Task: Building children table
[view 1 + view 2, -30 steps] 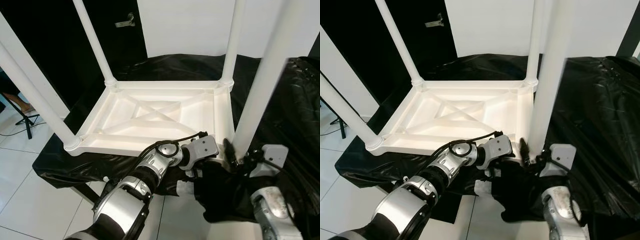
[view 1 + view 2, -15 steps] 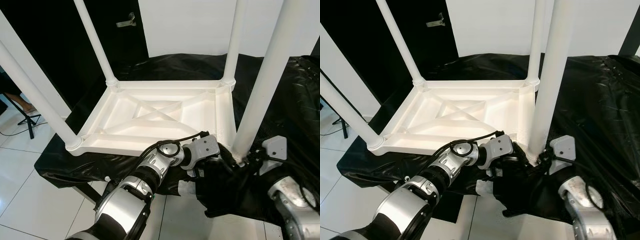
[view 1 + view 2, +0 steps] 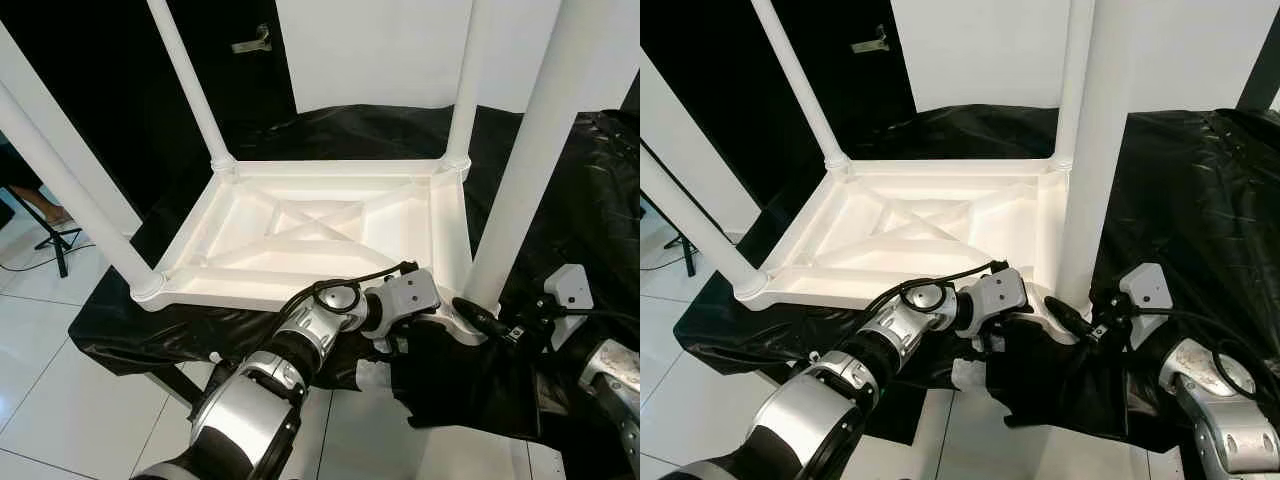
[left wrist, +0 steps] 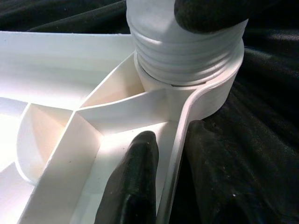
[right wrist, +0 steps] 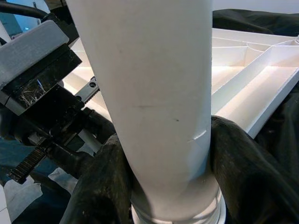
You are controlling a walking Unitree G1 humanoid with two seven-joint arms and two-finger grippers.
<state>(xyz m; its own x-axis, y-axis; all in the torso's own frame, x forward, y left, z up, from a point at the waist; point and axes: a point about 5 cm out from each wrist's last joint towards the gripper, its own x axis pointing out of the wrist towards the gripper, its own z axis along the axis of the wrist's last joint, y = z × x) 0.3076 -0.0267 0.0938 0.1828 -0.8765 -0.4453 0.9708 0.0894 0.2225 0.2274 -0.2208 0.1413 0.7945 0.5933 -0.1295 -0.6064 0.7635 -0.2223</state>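
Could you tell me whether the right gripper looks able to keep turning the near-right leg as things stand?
Probably yes: the right gripper is clamped around the near-right leg just above its socket, while the left gripper pinches the table frame rim beside it, apparently clear.

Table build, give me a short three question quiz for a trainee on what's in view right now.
1. True or false: the tabletop lies underside up on the black sheet.
2. How many legs stand in its corners?
3. Which pincer is shut on the near right leg? A) left B) right

Key:
1. True; its ribs face up.
2. Four.
3. B. The right pincer clamps that leg just above its threaded base, while the left pincer nips the tabletop's rim beside the same corner socket.
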